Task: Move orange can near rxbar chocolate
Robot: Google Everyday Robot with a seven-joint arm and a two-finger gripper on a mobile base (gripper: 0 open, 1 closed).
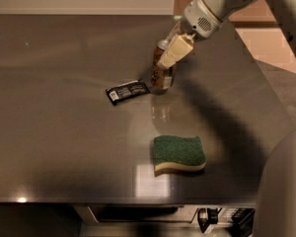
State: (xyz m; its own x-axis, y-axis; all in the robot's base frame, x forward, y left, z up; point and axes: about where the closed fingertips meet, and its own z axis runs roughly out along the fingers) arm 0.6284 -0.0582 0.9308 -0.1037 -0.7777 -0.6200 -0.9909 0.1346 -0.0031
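Camera view: dull grey metal table (64, 132), smooth and slightly glossy, with soft light reflections near the front edge. The orange can (163, 81) stands upright on it, right of centre toward the back; it is a small cylinder with a mottled orange-brown label, writing not readable, silver top partly hidden. The gripper (164, 58) comes down at a slant from the upper right on a light grey arm (212, 6). Its cream blocky fingers (175, 49) are clamped on the can's upper half, so the can is held. The rxbar chocolate (128, 91) lies flat just left of the can, its right end very close to the can's base; cannot tell if they touch. It is a thin black rectangular wrapper, a bit shiny, with a white patch at the left end and pale text too small to read. A sponge (179, 153) lies nearer the front, well apart from both: rough green scrub top, pale yellow foam underneath, wavy outline.
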